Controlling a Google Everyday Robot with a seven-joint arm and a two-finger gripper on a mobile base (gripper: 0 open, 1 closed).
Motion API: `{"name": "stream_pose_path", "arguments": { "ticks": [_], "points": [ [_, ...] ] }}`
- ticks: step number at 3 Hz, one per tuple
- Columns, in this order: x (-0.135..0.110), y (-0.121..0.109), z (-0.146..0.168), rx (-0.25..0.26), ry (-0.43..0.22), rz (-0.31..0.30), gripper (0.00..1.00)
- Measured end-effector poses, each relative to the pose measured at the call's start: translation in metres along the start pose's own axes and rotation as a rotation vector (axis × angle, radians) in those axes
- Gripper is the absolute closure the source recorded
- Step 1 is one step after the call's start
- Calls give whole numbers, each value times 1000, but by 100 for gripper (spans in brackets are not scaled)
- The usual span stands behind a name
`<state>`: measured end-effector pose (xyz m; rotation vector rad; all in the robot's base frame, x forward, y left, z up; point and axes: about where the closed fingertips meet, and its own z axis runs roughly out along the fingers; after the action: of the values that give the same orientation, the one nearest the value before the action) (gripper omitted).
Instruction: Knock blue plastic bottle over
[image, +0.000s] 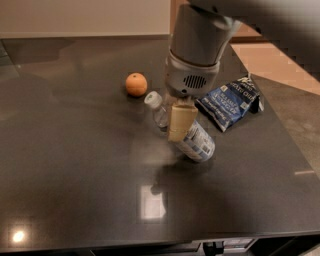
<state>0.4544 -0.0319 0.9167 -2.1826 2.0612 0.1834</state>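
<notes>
The blue plastic bottle (196, 142) is tilted partway over, its white cap (152, 99) pointing back left toward the orange, its base toward the front right. My gripper (180, 122) hangs from the grey arm directly over the bottle's middle, its tan finger pressed against the bottle's side and hiding part of it.
An orange fruit (136, 84) sits behind and left of the bottle's cap. A crinkled dark-blue snack bag (229, 101) lies flat to the right of the arm. The table's right edge meets a lighter floor (295, 115).
</notes>
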Motion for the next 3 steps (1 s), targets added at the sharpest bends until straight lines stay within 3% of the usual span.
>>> {"name": "stream_pose_path", "arguments": {
  "ticks": [2,3],
  "points": [
    [-18,-9,18,-24,70,-102,13],
    [-18,-8,27,-42,68,-123,0]
  ]
}}
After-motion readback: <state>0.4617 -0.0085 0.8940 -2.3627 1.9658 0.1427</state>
